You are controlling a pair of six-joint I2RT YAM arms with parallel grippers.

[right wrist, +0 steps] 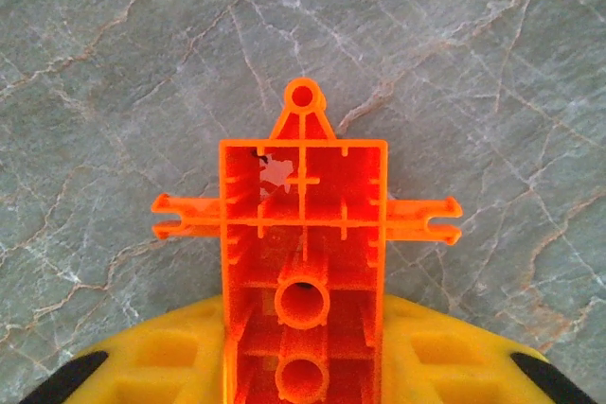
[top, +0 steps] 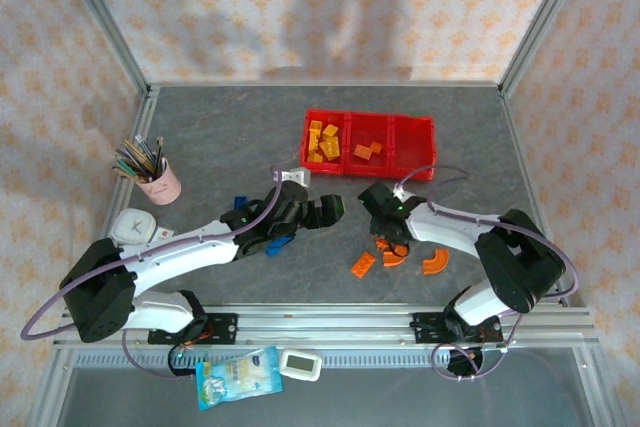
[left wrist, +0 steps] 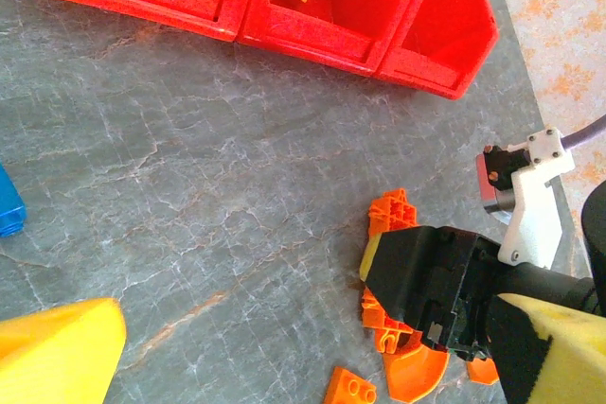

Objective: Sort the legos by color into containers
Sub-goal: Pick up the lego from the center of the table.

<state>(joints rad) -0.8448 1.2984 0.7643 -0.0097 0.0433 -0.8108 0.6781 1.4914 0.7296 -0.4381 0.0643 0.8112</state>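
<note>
The containers (top: 412,142) are a red three-bin tray at the back of the table, seen close up (left wrist: 312,40) in the left wrist view. Two bins hold yellow-orange legos (top: 322,142) and orange ones (top: 368,150). My right gripper (top: 385,239) (right wrist: 303,366) is low over the table, shut on an orange lego (right wrist: 303,234) whose hollow underside faces the camera. Loose orange legos lie nearby: a flat piece (top: 362,264) (left wrist: 350,388) and curved arcs (top: 434,262). Left of it, my left gripper (top: 325,209) (left wrist: 303,366) hangs open with nothing between its fingers. Blue legos (top: 280,243) (left wrist: 8,201) lie under the left arm.
A pink pencil cup (top: 160,182) and a white clock (top: 130,225) stand at the left. A small white camera mount sits on the left gripper. A snack packet (top: 238,377) and a white device (top: 300,364) sit beyond the front rail. Cage posts frame the table.
</note>
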